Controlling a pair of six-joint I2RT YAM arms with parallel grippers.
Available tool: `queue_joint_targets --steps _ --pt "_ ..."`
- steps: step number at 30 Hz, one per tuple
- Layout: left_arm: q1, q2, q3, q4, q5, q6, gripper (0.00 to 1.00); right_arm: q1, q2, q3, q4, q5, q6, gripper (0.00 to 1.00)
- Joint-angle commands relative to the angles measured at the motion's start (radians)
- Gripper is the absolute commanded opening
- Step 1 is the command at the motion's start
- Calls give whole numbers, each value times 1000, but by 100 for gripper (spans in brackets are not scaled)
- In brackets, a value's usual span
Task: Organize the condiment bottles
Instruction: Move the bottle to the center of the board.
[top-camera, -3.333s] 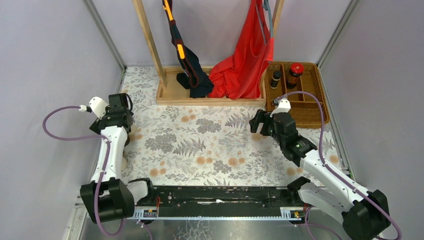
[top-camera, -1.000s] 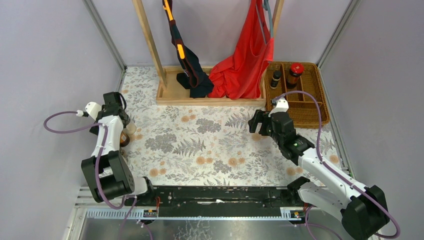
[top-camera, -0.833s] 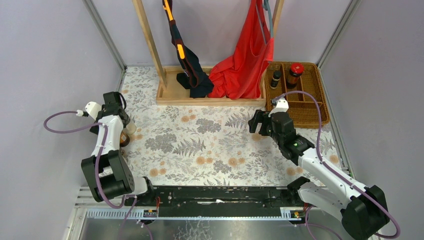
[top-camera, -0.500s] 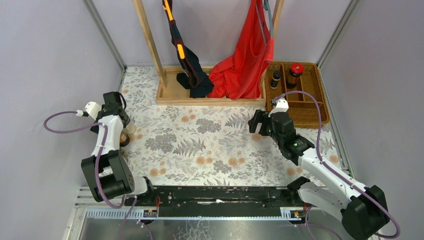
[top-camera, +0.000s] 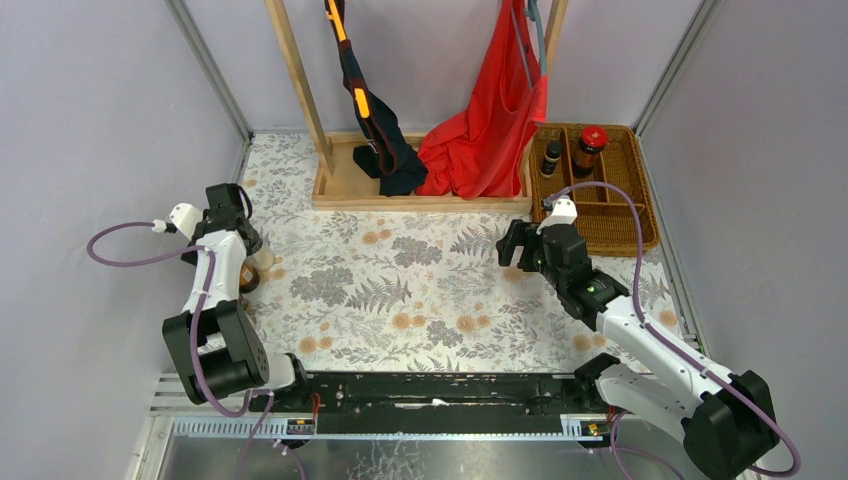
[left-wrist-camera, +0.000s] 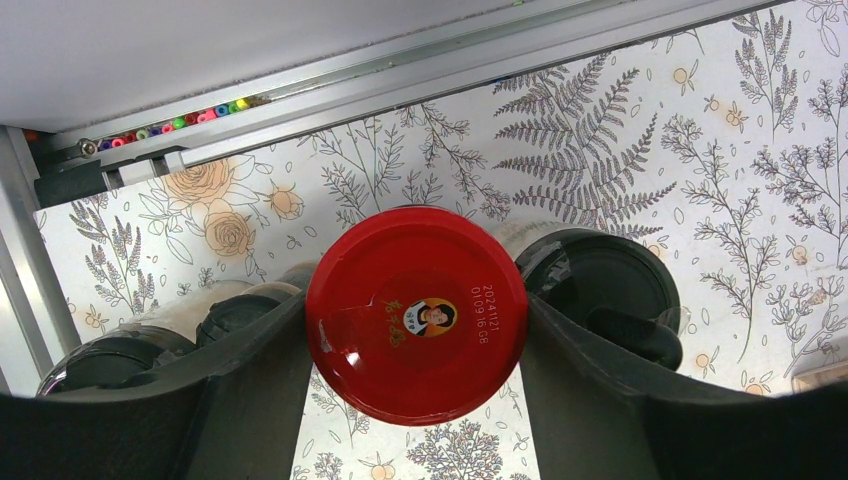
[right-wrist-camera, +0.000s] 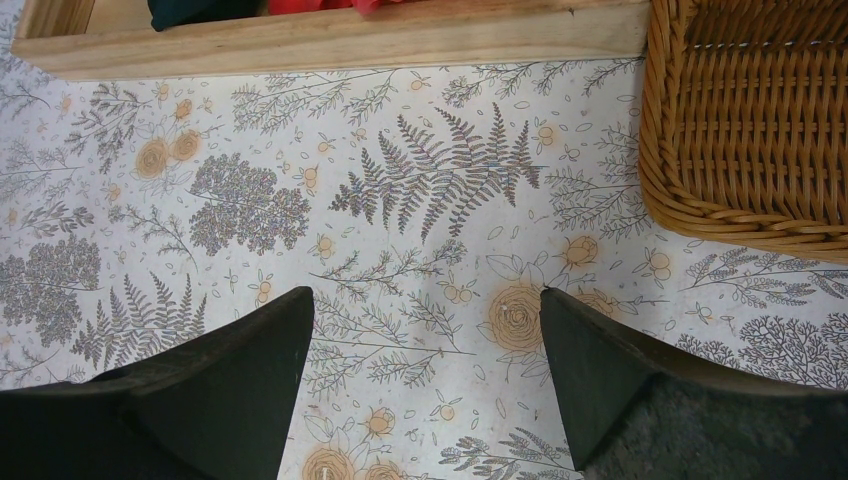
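While my left end effector (left-wrist-camera: 412, 335) brackets the red-lidded jar (left-wrist-camera: 416, 300), I cannot tell if it grips. I'd squeeze squarely before lifting; right end effector (right-wrist-camera: 425, 300) gapes empty.

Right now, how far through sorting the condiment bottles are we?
Done: a small dark black-capped bottle and a red-lidded dark jar stand in the brown wicker basket. In hand: the left gripper has its jaws on a second red-lidded jar. Left: the black-capped bottles crowded beside it. The right gripper is open and empty.
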Motion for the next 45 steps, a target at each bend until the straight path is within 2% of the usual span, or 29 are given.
queue_joint_targets --steps 1,7,9,10,31,45 --pt "6 -9 -10 19 5 -6 45 12 -15 2 44 9 11 90" --pt "6 -7 -12 18 9 -9 17 11 -17 2 44 10 11 90" --pt "6 -10 -12 19 9 -9 1 11 -19 0 46 11 12 90" --pt "6 -11 -13 18 8 -10 0 11 -18 1 45 11 12 90" --pt "-21 -78 -16 -1 11 -11 0 12 -8 0 54 4 18 90" --pt "-179 -115 5 -70 -74 -64 0 11 -22 -1 47 10 16 90"
